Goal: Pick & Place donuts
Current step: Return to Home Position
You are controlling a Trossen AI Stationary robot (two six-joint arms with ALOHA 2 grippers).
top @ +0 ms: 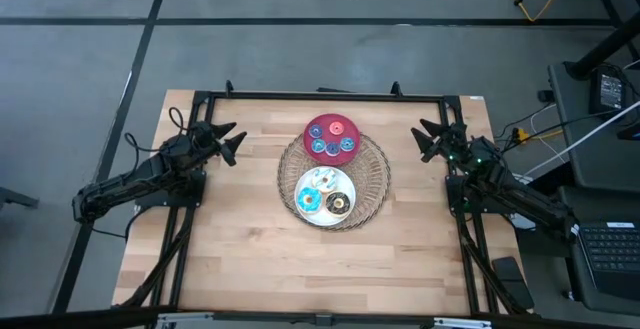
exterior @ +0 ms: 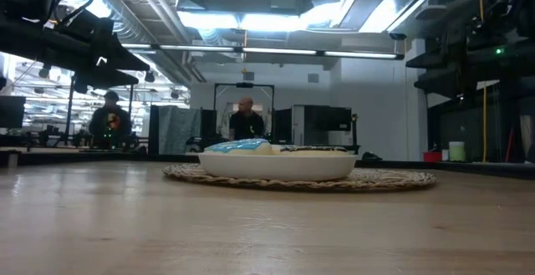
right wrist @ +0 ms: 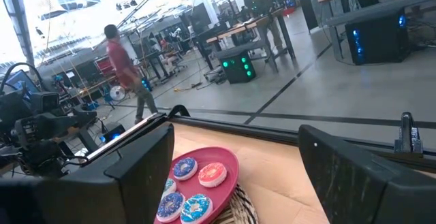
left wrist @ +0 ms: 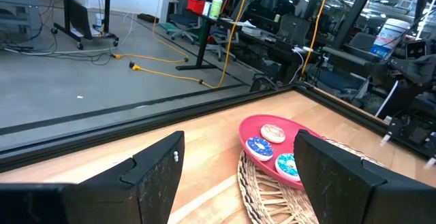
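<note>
A red plate at the far side of a round wicker tray holds several small donuts, mostly blue-iced, one orange-pink. A white plate on the tray's near side holds a blue donut, a dark brown one and a white-sprinkled one. My left gripper is open at the table's left, above the top. My right gripper is open at the table's right. Both are empty. The red plate also shows in the left wrist view and in the right wrist view.
The bare wooden table top spreads around the tray. A black frame runs along the table's far edge. People stand in the room beyond. A laptop and cables lie off the table's right.
</note>
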